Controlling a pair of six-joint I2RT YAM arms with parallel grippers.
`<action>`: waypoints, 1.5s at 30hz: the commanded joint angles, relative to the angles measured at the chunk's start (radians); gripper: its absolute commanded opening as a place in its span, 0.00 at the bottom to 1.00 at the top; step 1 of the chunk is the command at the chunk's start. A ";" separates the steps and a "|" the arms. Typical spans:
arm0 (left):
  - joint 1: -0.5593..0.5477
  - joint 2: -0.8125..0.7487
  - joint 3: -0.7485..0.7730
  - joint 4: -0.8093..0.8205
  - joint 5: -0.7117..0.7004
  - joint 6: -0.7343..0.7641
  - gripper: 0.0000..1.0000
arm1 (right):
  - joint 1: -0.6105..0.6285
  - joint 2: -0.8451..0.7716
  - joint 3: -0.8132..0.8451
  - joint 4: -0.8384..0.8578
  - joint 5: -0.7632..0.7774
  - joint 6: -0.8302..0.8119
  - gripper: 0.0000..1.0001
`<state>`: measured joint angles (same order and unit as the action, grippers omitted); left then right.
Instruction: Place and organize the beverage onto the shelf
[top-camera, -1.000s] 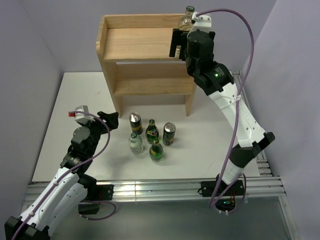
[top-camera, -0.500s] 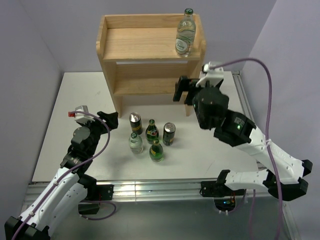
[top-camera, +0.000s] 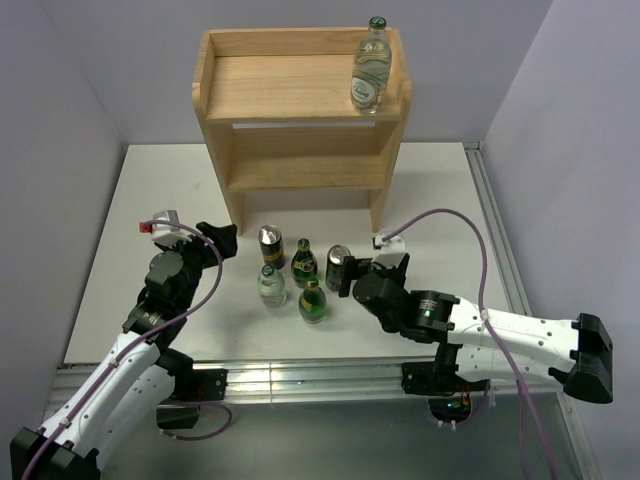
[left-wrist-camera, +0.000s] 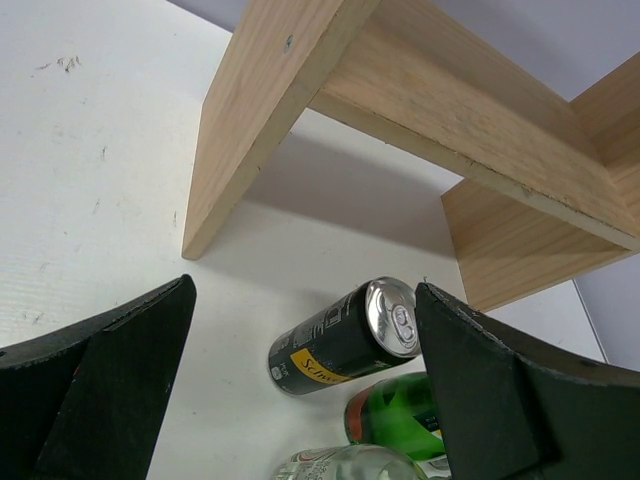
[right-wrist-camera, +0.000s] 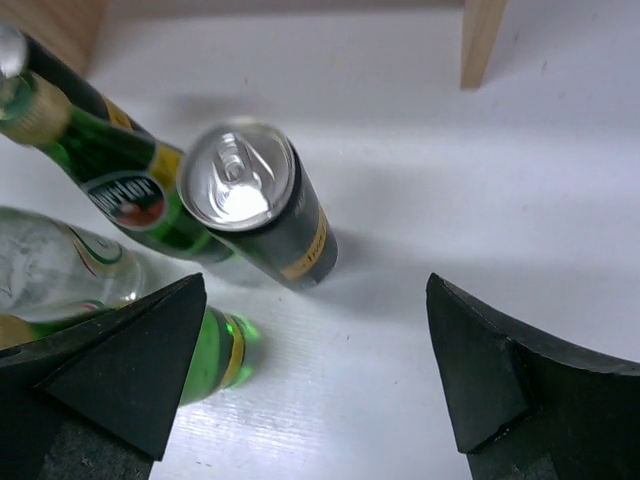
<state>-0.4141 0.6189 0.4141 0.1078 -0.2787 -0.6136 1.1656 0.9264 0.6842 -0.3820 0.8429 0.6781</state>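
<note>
The wooden shelf stands at the back of the table. One clear glass bottle with a green cap stands on its top board at the right. On the table in front stand two dark cans, two dark green bottles and a second clear bottle. My right gripper is open and empty, low, just right of the right can. My left gripper is open and empty, left of the left can.
The shelf's left side panel and lower board rise in front of my left gripper. The shelf's right foot stands beyond the right gripper. Purple walls close in on both sides, and an aluminium rail runs along the near edge.
My right arm has let go of the clear bottle on the shelf's top board, swung down and forward, and now sits low by the right can. The left arm has not moved.
</note>
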 joint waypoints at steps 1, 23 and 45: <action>-0.005 -0.001 0.017 0.032 -0.005 0.008 0.98 | 0.006 -0.003 -0.067 0.207 -0.034 0.090 0.98; -0.005 0.001 0.012 0.035 -0.027 0.018 0.98 | -0.179 0.296 -0.161 0.572 -0.139 0.035 0.98; -0.005 0.018 0.005 0.053 -0.034 0.029 0.98 | -0.192 0.535 -0.124 0.730 -0.116 0.014 0.66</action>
<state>-0.4141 0.6353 0.4137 0.1108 -0.3050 -0.6025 0.9806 1.4517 0.5365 0.3149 0.6949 0.6907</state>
